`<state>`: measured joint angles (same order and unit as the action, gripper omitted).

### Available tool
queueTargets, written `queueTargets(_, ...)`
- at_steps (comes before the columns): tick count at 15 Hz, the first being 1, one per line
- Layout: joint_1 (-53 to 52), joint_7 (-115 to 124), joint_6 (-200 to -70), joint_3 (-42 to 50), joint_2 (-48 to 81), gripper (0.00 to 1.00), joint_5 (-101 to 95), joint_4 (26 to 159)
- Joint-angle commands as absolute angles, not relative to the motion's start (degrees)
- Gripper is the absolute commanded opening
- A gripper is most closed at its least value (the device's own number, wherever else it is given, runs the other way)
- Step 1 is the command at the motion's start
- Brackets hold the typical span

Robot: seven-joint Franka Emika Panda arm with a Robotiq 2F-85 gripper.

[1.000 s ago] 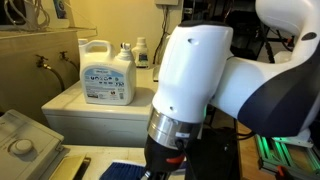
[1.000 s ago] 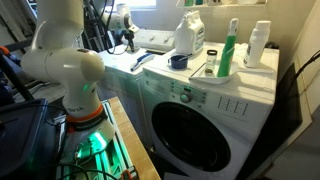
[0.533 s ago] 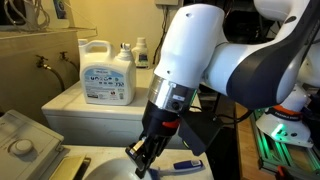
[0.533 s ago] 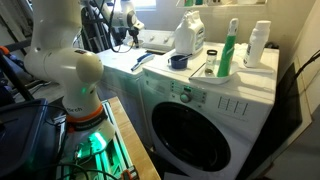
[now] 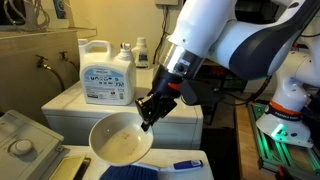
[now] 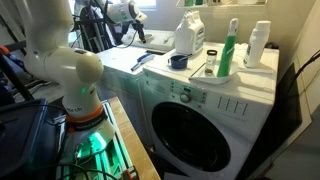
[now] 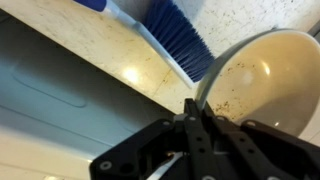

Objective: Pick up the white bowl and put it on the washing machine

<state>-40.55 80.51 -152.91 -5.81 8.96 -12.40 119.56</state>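
- The gripper (image 5: 149,116) is clamped on the rim of the bowl (image 5: 120,142); the wrist view shows its two fingers pressed together over the edge, one inside and one outside.
- In the wrist view the gripper (image 7: 192,108) comes in from the bottom edge, and the bowl (image 7: 265,80) fills the space to its right, hollow side up and faintly speckled.
- In an exterior view the bowl hangs down and to the side of the fingers, steeply tilted so its inside faces the camera, and held up off the counter (image 5: 76,162).
- The washer (image 5: 70,104) stands beyond the gripper, apart from the bowl, with nothing from the gripper touching it.
- A jug (image 5: 107,72) stands upright on the washer's top, behind and above the bowl.
- A brush (image 5: 187,164) with blue bristles lies on the counter just below the gripper; in the wrist view the brush (image 7: 180,30) sits ahead of the fingertips, close to the bowl's rim.
- A grey unit (image 5: 18,140) with a round knob sits low down, on the far side of the bowl from the gripper.
- In an exterior view the washer (image 6: 200,105) shows its round door, with the jug (image 6: 190,35) and a green bottle (image 6: 231,48) on top; the gripper is too small there to read.
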Motion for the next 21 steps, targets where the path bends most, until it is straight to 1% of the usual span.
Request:
queueTargets(1, -41.3, 95.3, -151.6, -3.9, -3.5, 0.02, -20.2, 132.7)
queueTargets(2, -37.0, 98.6, -151.9, -8.3, -4.7, 0.02, -21.9, 134.9)
queueTargets(3, -35.6, 97.8, -154.0, -9.9, -4.4, 0.02, -20.4, 136.2)
queueTargets(4, -34.1, 94.0, -152.2, -11.4, -0.3, 0.07, -19.0, 130.4)
queueTargets(6, -32.5, 95.1, -152.5, -13.3, -2.5, 0.07, -18.7, 134.0)
queueTargets(7, -32.3, 95.2, -152.5, -13.6, -2.8, 0.02, -18.6, 134.5)
queueTargets(16, -16.6, 110.4, -146.6, -15.5, -9.8, 0.02, -23.7, 138.8)
queueTargets(18, -15.3, 111.0, -144.2, -16.7, -10.3, 0.02, -25.7, 138.8)
queueTargets(19, -15.1, 107.7, -145.7, -16.2, -7.4, 0.07, -23.1, 136.8)
queueTargets(20, -14.6, 107.8, -145.3, -16.5, -7.8, 0.07, -23.5, 137.1)
queueTargets(21, -14.4, 108.0, -145.0, -16.8, -8.1, 0.02, -23.6, 137.2)
